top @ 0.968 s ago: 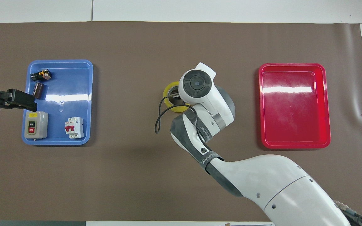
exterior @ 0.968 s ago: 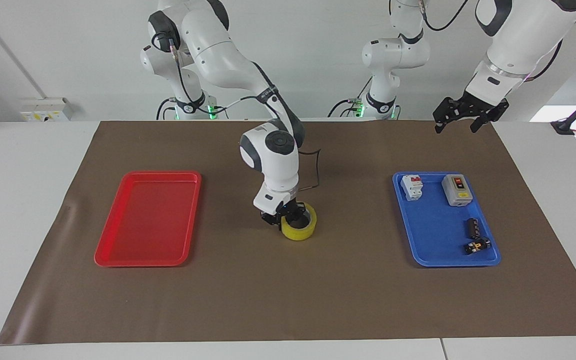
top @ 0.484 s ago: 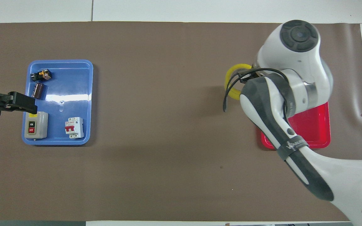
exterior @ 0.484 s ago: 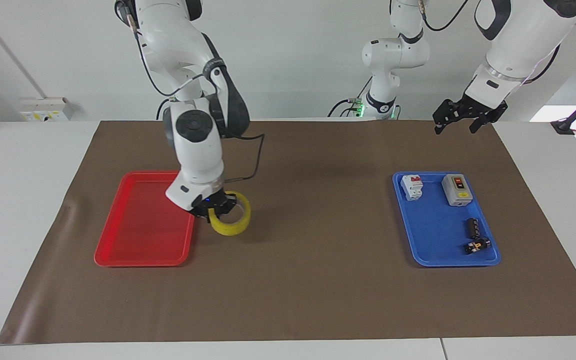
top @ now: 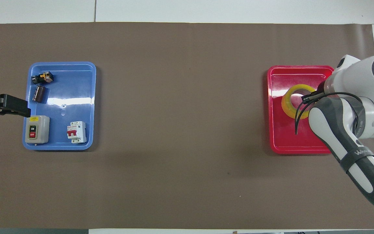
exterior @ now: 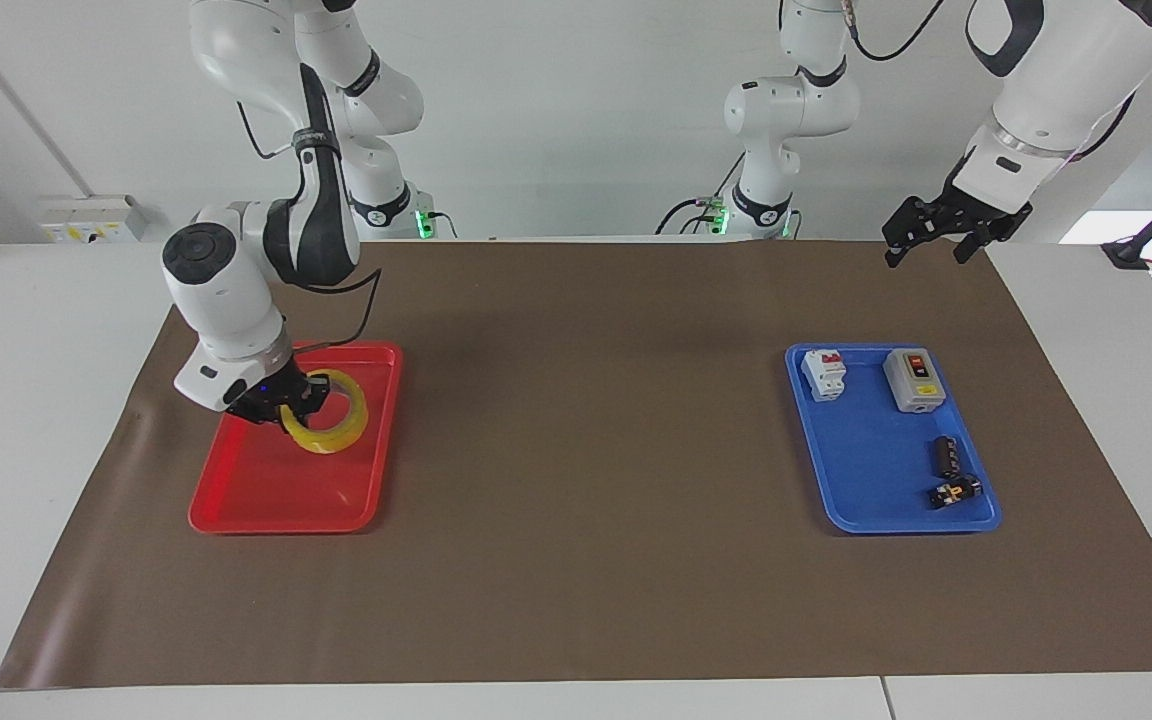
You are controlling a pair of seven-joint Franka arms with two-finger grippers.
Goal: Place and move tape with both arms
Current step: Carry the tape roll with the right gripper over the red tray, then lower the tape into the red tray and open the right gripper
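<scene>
Over the red tray [exterior: 236, 500], right claw [exterior: 288, 404] clamped on tape [exterior: 336, 430], both views show left claw [exterior: 936, 235] spread, waiting.

**Two white arms with dark joints**

Both arms [exterior: 256, 290] wear glossy white shells with dark grey joint bands and round dark grey end caps. Black cables loop along them. A grey band on the right arm carries white lettering. Each gripper [exterior: 946, 225] is black.

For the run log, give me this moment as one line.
right gripper: shut on tape, over red tray | left gripper: open, waiting
</scene>
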